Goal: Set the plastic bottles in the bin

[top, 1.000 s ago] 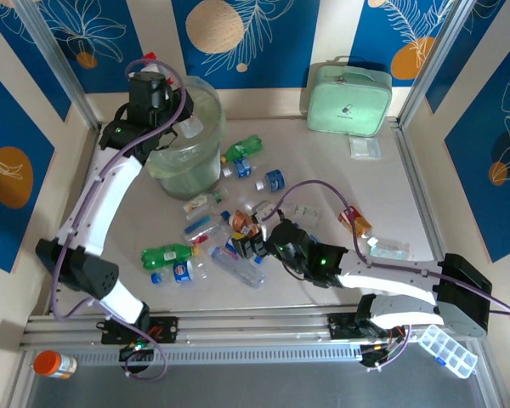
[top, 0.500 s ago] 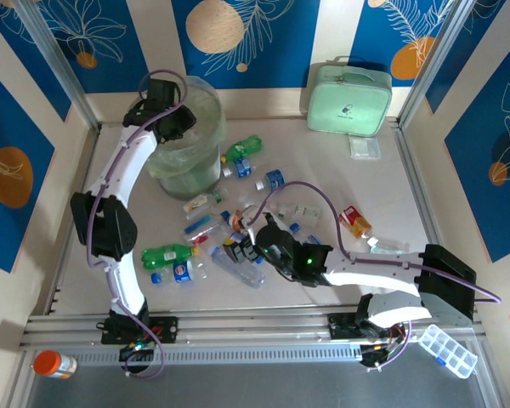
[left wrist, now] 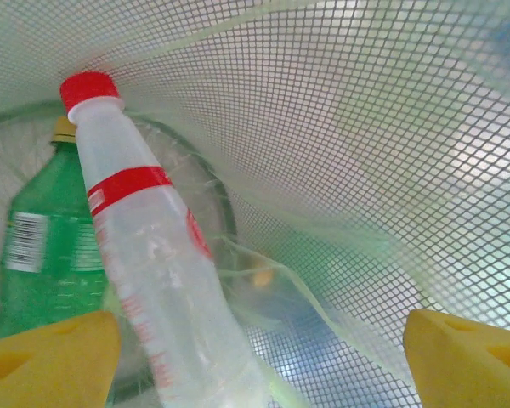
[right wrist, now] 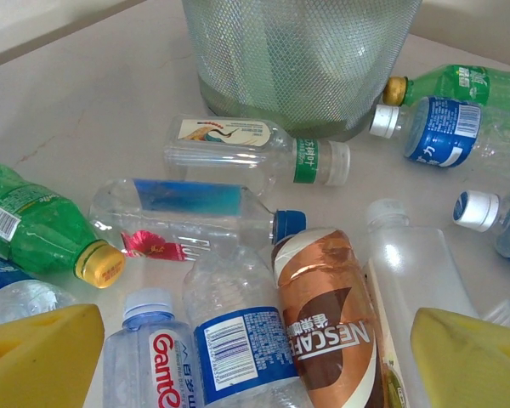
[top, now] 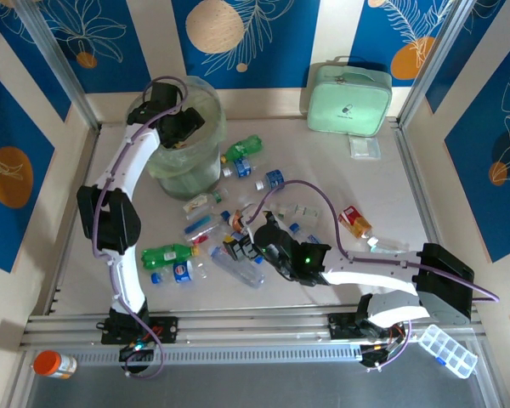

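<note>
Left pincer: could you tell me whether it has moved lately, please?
Yes: the left pincer moved down, from above the bin into its opening.

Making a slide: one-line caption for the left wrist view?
Open left end effector in the bin, a clear red-capped bottle and a green bottle beneath it.

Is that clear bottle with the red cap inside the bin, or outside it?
Inside: the red-capped bottle is beside a green bottle, the bin's mesh wall curving around both.
</note>
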